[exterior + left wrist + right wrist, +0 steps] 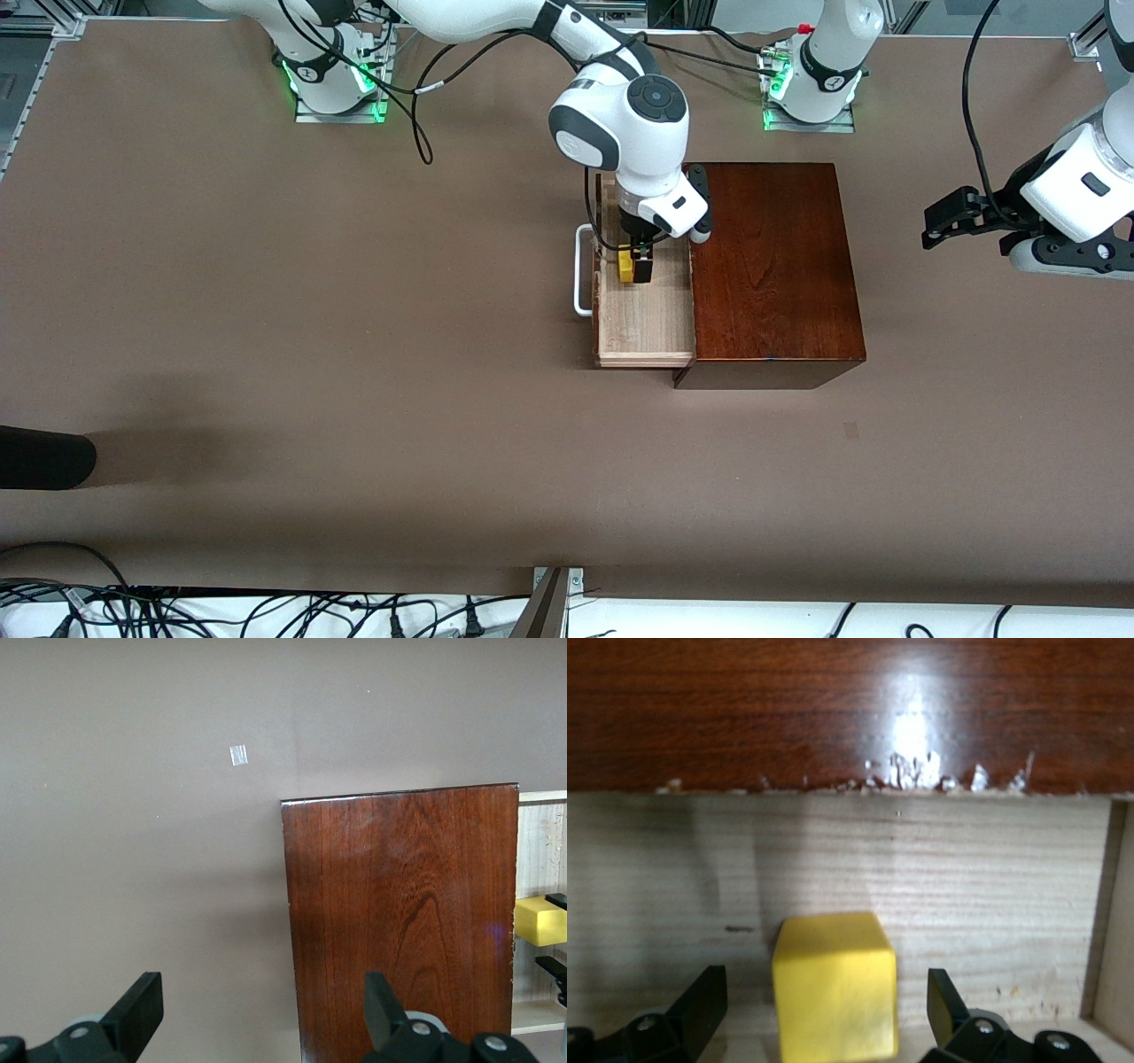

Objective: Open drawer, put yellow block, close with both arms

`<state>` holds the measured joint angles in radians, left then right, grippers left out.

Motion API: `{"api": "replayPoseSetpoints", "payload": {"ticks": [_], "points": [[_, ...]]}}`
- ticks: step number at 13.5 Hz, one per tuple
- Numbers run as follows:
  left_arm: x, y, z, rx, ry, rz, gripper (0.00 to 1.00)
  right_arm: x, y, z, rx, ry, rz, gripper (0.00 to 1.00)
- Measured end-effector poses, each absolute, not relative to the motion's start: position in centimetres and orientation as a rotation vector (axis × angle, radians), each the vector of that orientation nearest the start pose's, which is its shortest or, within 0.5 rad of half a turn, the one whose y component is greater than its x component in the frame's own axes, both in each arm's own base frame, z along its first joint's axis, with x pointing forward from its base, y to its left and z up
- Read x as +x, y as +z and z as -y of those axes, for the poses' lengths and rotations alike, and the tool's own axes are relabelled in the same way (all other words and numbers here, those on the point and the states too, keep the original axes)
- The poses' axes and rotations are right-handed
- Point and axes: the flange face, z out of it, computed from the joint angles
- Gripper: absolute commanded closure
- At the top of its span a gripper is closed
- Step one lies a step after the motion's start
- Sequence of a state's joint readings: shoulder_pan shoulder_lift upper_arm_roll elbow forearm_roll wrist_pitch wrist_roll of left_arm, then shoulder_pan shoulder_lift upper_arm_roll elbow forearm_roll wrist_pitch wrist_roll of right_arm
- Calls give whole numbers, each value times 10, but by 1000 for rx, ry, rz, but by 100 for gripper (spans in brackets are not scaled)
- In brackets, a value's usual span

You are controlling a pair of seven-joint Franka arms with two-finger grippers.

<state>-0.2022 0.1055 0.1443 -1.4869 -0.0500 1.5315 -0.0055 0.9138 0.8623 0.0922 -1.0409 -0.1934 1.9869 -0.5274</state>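
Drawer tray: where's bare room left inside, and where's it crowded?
Bare wood lies in the drawer nearer the front camera than the yellow block. The middle is crowded: the open right tool straddles the block. The left tool waits open over the table.
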Motion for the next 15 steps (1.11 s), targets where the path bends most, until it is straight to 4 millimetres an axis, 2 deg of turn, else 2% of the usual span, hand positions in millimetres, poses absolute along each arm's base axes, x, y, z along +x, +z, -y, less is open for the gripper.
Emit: {"api": "replayPoseSetpoints", "payload": {"ticks": [4, 6, 8, 10, 12, 15], "points": [[581, 600, 44, -3172, 99, -86, 0, 449, 383, -629, -2326, -121, 2250, 0], [581, 600, 44, -3171, 100, -86, 0, 457, 395, -619, -2350, -115, 2231, 0], [581, 600, 44, -3171, 100, -86, 0, 475, 404, -604, -2379, -119, 2171, 0], [581, 600, 44, -3171, 99, -85, 0, 508, 423, -575, -2424, -141, 2049, 0], [582, 600, 44, -3171, 98, -84, 0, 547, 448, -530, -2479, -148, 1923, 0], [584, 602, 44, -3173, 69, -84, 0, 581, 470, -471, -2551, -73, 1792, 0]]}}
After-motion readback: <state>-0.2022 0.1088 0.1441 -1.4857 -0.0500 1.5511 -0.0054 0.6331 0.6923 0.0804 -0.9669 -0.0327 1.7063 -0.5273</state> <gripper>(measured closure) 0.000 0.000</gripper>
